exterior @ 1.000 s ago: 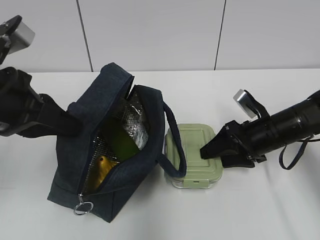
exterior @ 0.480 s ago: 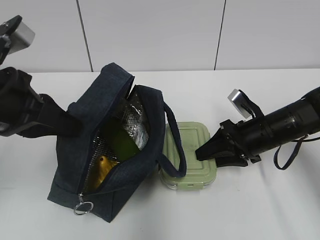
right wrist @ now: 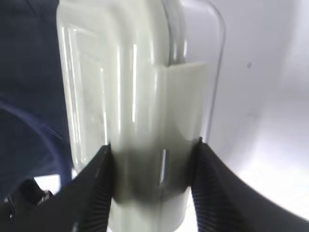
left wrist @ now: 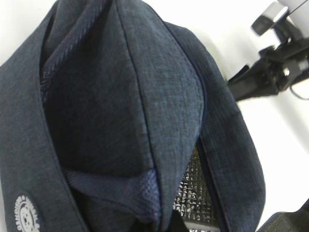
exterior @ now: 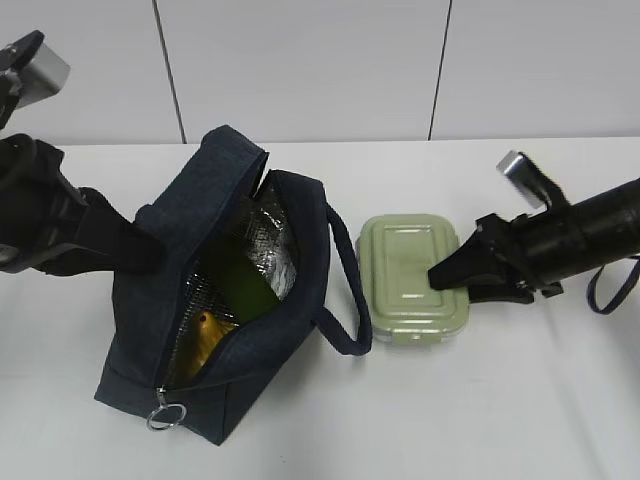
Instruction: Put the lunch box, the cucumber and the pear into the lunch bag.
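Change since a second ago: lunch box (exterior: 414,282) has gone from flat against the bag's handle (exterior: 346,290) to tilted, lifted clear and shifted toward the right arm; bag and left arm are unmoved.
Zipper ring (exterior: 167,413): nearest the camera, at the closed end of the lunch bag (exterior: 215,300).
Pear (exterior: 203,335): already inside, low against the foil lining.
Cucumber (exterior: 240,280): already inside, just behind the pear.
Right gripper (right wrist: 152,166): fingers clamped across the lunch box's end, lid on one side and base on the other.
Box relative to gripper: pinched at its near end, the rest pointing toward the bag.
Left gripper (exterior: 140,250): closed on the bag's far wall, probably to hold the mouth wide for the box.
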